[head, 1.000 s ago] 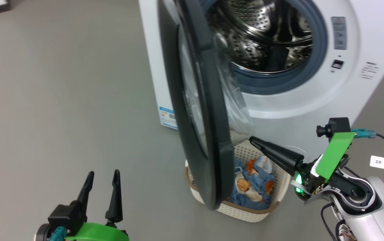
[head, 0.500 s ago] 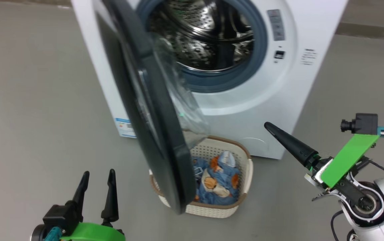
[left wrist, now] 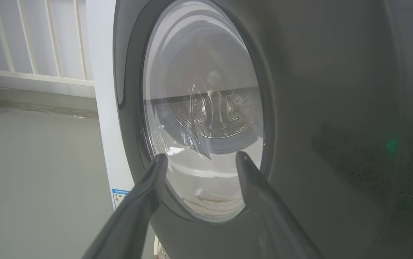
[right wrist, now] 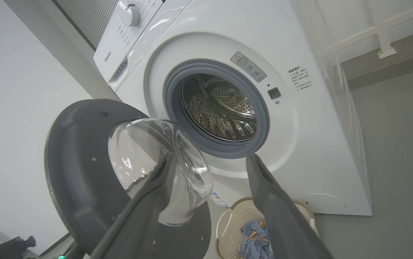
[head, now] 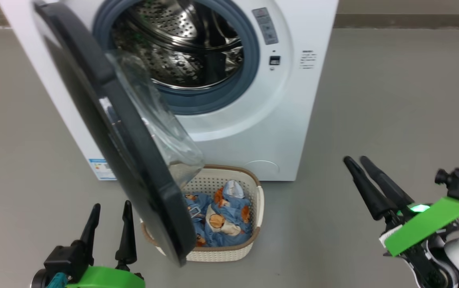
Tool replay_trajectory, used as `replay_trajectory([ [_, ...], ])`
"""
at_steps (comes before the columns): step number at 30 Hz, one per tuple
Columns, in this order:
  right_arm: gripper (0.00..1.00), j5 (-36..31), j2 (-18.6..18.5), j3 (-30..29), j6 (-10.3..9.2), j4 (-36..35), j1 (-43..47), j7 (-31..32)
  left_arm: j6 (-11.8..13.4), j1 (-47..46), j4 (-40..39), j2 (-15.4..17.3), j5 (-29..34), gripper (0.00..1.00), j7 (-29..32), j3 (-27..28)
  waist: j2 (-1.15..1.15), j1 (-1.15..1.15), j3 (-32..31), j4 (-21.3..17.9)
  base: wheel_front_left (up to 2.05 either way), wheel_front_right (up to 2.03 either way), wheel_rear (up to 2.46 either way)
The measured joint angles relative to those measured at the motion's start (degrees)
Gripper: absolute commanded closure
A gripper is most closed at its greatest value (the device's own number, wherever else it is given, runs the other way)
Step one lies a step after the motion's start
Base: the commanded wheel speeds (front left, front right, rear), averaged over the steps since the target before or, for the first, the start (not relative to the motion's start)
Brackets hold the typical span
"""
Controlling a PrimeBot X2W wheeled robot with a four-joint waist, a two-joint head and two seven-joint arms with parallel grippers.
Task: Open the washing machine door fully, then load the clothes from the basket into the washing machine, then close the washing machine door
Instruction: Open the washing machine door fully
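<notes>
- Washing machine door (head: 153,200): where is it?
- Just ahead of the left hand (head: 111,205) and a little to its right. It is swung out from the washing machine (head: 253,132) about halfway, I judge, so not fully open. Its glass bowl (head: 161,132) faces the drum (head: 181,52), and its lower rim hangs over the left part of the basket (head: 229,253).
- And the clothes (head: 217,224)?
- Bundled in the basket on the floor (head: 373,100), between the 2 hands. They are much nearer the left hand and well apart from the right hand (head: 355,159).
- What could go wrong from here?
- I see 3 risks. With the door left at this angle, a reach into the basket could knock the bowl or rim, because they cover part of it. A push on the glossy outer face could slip off, since there is nothing there to hook. The basket looks light, so a nudge from the door or a finger might slide it.
- How are the hands set?
- The left hand has its 2 fingers spread wide and holds nothing. They point at the door's outer face, with the window framed between them. Whether the tips touch the rim I cannot tell.
- And the right one?
- It is also spread wide and empty. It hangs over bare floor and touches nothing, with the drum opening beyond its fingers.
</notes>
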Motion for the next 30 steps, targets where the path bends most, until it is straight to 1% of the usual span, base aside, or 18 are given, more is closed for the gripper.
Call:
replay_trajectory([
  [4,0.0,-4.95,-2.43,3.59,0.0,4.58,0.37,-9.11,0.0,0.46,-0.47,-0.01,0.0,0.0,0.0,0.24,0.0,0.0,0.03,-1.9,0.0,0.0,0.0],
  [8,0.0,-7.53,-2.43,3.81,0.0,8.5,0.39,-12.61,0.0,0.93,-1.18,-0.03,0.0,0.0,-0.01,0.85,0.0,0.0,-0.07,-3.26,0.0,0.0,0.0],
  [10,0.0,-10.76,-2.16,2.55,0.0,10.18,0.46,-12.94,0.0,1.49,-1.54,-0.03,0.0,0.0,0.0,1.24,0.0,0.0,-0.13,-3.78,0.0,0.0,0.0],
  [13,0.0,-16.28,0.12,-2.89,0.0,10.78,1.44,-13.01,0.01,2.06,-2.21,-0.02,0.0,0.0,-0.01,1.75,0.0,0.0,-0.15,-4.4,0.0,0.0,0.0],
  [15,0.0,-20.47,1.36,-5.47,0.0,10.95,2.38,-13.02,0.01,2.41,-2.55,-0.04,0.0,0.0,0.0,1.9,0.0,0.0,-0.13,-4.67,0.0,0.0,0.0],
  [17,0.0,-24.77,2.11,-6.9,0.0,11.57,3.23,-13.03,0.01,2.67,-2.77,-0.03,0.0,0.0,-0.01,2.03,0.0,0.0,-0.11,-4.85,0.0,0.0,0.0],
  [19,0.0,-27.73,2.91,-8.13,0.0,12.58,4.08,-13.03,0.01,2.68,-2.96,-0.03,0.0,0.0,-0.01,2.09,0.0,0.0,-0.09,-4.93,0.0,0.0,0.0],
  [24,0.0,-31.28,5.23,-10.84,0.0,14.39,5.2,-13.03,0.0,2.68,-3.22,-0.04,0.0,0.0,-0.01,2.22,0.0,0.0,-0.13,-4.86,0.0,0.0,0.0],
  [30,0.0,-32.44,6.73,-13.07,0.01,15.96,5.24,-13.03,0.0,2.68,-3.3,-0.05,0.0,0.0,-0.01,2.22,0.0,0.0,-0.3,-4.56,0.0,0.0,0.0],
])
